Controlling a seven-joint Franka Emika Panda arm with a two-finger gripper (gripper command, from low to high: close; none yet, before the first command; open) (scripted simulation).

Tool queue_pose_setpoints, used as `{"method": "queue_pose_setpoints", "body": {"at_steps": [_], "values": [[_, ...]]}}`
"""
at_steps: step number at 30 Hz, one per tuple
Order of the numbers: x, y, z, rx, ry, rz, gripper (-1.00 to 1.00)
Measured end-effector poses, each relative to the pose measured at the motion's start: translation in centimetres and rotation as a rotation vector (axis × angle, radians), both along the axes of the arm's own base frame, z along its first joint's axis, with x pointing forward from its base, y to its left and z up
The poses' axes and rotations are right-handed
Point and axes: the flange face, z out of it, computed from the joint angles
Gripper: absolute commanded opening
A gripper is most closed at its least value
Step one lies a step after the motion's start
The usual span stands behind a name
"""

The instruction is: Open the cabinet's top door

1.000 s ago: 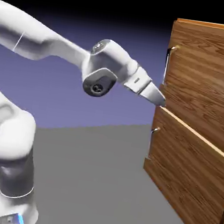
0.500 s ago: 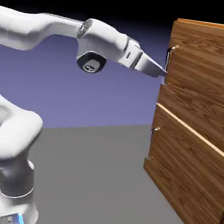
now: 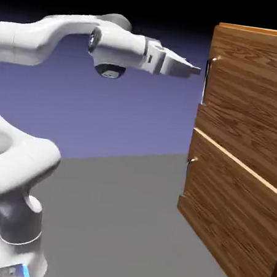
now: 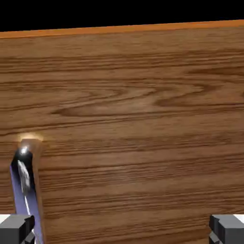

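Note:
The cabinet (image 3: 246, 181) of brown wood grain stands at the exterior view's right. Its top door (image 3: 253, 89) is closed, with a vertical silver handle (image 3: 206, 79) near its left edge. My gripper (image 3: 193, 69) points level at that handle's upper part, its tips a short way in front of it. In the hand view the top door (image 4: 133, 119) fills the picture. There the handle (image 4: 24, 183) shows at the lower left, just above the left fingertip (image 4: 16, 231). The gripper (image 4: 122, 232) is open, with only wood showing between the tips.
Below the top door sits a similar lower panel (image 3: 230, 210) with its own small handle (image 3: 191, 161). The grey floor (image 3: 110, 224) stretches from the robot's base to the cabinet's foot. The cabinet's top edge (image 4: 124, 29) shows orange in the hand view.
The hand has risen from the seam between the two panels to the top handle's height and levelled out. Its jaws have stayed open. The door has not moved.

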Motion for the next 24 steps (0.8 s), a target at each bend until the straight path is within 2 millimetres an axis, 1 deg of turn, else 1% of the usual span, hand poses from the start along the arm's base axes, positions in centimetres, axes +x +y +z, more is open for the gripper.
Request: {"method": "queue_pose_setpoints", "body": {"at_steps": [5, 10, 14, 15, 16, 20, 21, 23, 24], "values": [[1.5, 2.4, -1.6, -0.022, -0.049, 0.012, 0.0], [3.7, 4.5, -4.2, -0.045, -0.088, 0.023, 0.0], [5.7, 5.9, -6.9, -0.062, -0.112, 0.03, 0.0], [6.0, 6.1, -7.3, -0.064, -0.115, 0.03, 0.0], [6.0, 6.1, -7.4, -0.064, -0.115, 0.03, 0.0], [10.2, 6.0, -7.3, -0.065, -0.115, 0.03, 0.0], [11.0, 5.9, -7.4, -0.064, -0.115, 0.03, -1.0], [11.0, 5.9, -7.4, -0.064, -0.115, 0.03, -1.0], [10.2, 5.7, -7.3, -0.063, -0.115, 0.05, -1.0]]}}
